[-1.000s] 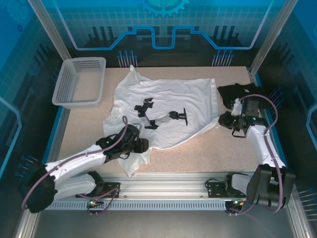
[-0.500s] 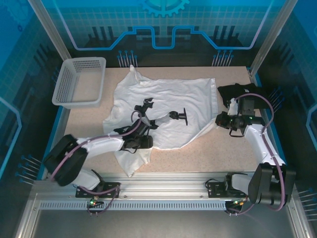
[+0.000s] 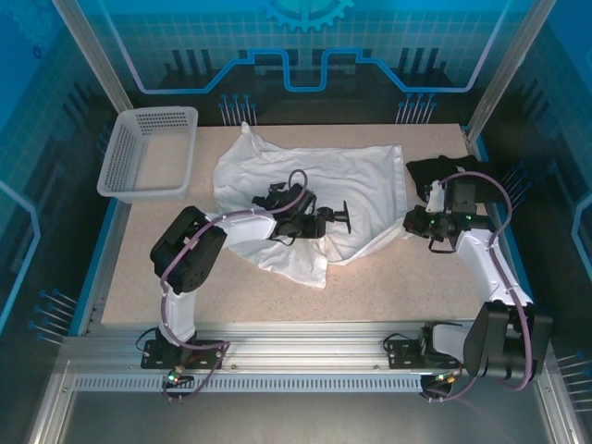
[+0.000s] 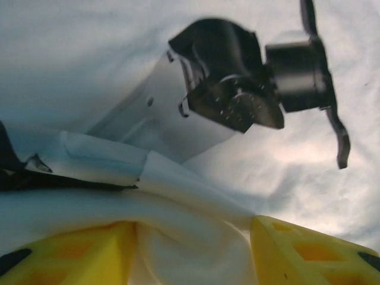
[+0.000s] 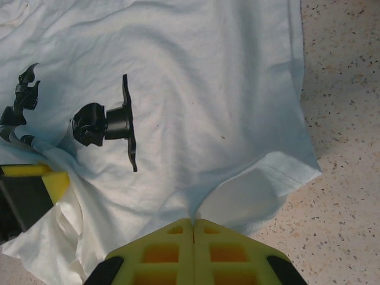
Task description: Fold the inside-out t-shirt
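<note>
The inside-out t-shirt (image 3: 365, 180) lies rumpled toward the back middle of the surface (image 3: 398, 287). The left claw (image 3: 313, 224) sits over its middle, fingers apart with cloth bunched between them; whether it grips, I cannot tell. The right claw (image 3: 413, 227) is closed tight, pinching the shirt's right hem.

My two arms match: the left arm (image 3: 242, 227) and the right arm (image 3: 483, 268) both wear smooth white shells between chunky black joints. A greyish-purple cable (image 3: 504, 199) loops alongside each one. My bases (image 3: 180, 356) are black blocks with tiny green and orange lights, bolted to a ribbed aluminium rail (image 3: 305, 347). My left gripper (image 4: 190, 249) and right gripper (image 5: 193, 228) carry bright yellow fingers (image 5: 160, 252), moulded with shallow square pockets that look orange inside, with black parts at their outer edges.
</note>
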Controlling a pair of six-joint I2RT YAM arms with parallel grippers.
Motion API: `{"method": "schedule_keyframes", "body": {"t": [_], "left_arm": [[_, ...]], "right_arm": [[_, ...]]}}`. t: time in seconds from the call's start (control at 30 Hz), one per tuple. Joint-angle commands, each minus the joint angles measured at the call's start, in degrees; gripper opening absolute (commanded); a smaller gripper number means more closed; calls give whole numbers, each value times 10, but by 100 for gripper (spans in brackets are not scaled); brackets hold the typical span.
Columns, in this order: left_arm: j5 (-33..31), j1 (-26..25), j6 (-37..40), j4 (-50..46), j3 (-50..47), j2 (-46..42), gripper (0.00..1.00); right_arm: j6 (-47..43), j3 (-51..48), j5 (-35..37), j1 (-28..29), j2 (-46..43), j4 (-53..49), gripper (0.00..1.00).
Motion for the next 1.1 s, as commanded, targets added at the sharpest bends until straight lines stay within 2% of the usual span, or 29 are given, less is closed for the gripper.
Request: {"method": "schedule_keyframes", "body": {"t": [0.0,0.13,0.23,0.37,0.47,0.63,1.07], "left_arm": [[13,0,33,-37,-1,-54,56],[-53,-52,53,-39,-91,-163,58],[-106,-111,55,-60,-156,-218,58],[-126,-187,28,-67,-206,-235,55],[-140,-219,30,-72,-199,-210,53],[-158,-240,57,-76,-165,-175,52],[-141,-257,84,-88,-131,-129,50]], "right_arm": [[-5,12,7,0,-12,-8,0],[-8,2,7,0,-18,-6,0],[-10,-1,6,-1,-15,-5,0],[-13,-1,6,-3,-12,-4,0],[-12,-2,0,-4,-9,-2,0],[-13,-3,-7,-4,-7,-4,0],[-14,-4,-10,-7,-2,-4,0]]}}
